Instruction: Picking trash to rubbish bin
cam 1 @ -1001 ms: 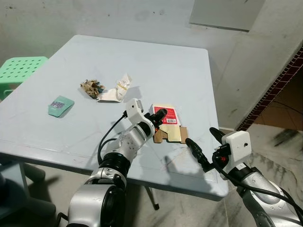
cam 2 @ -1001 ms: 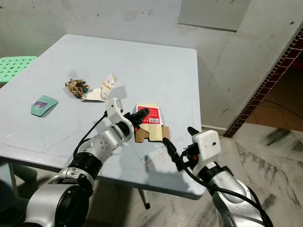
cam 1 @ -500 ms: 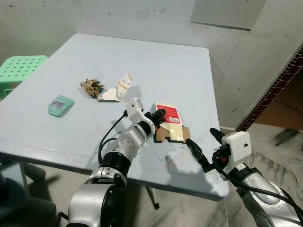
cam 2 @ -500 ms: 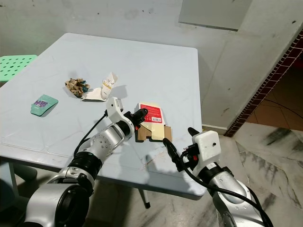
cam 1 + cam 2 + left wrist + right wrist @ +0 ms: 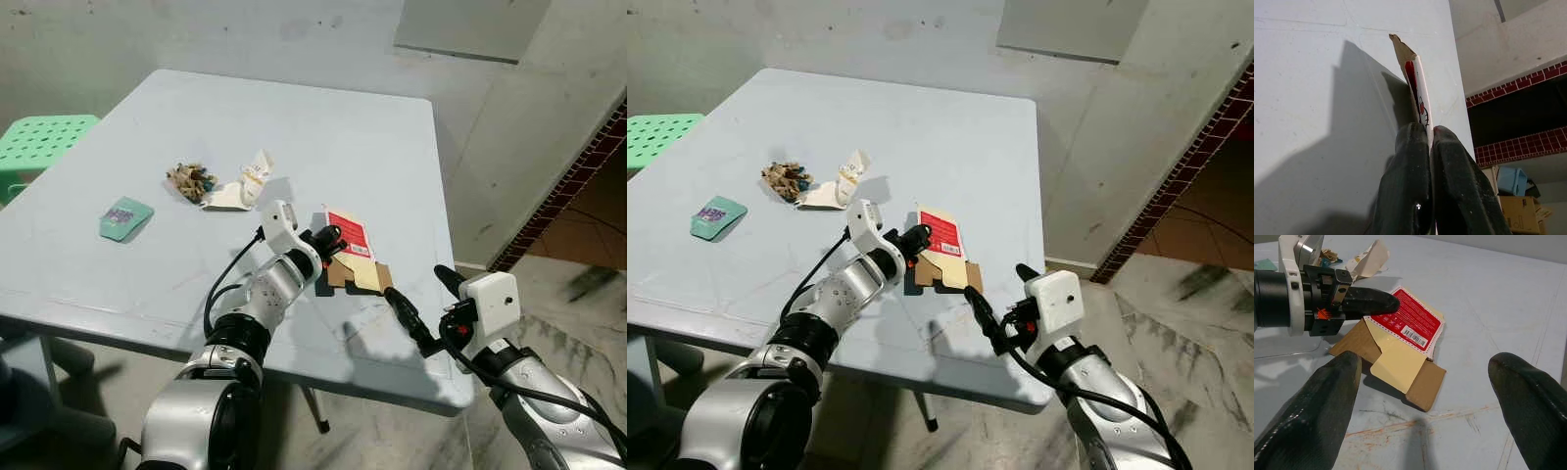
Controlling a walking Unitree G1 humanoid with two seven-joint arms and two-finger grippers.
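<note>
Left gripper pinches the flattened red carton well in from its edge, right gripper wide open near it; carton could slip out when lifted.

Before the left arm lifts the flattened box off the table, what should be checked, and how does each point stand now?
1. Left gripper shut on the box: ok.
2. Grip depth: well in from the edge, ok.
3. Box off the table: not ok, far end rests on it.
4. Right gripper apart from the box: ok, open and short of it.
5. Other trash away from the lift path: ok.
6. Bin position: cannot tell.
</note>
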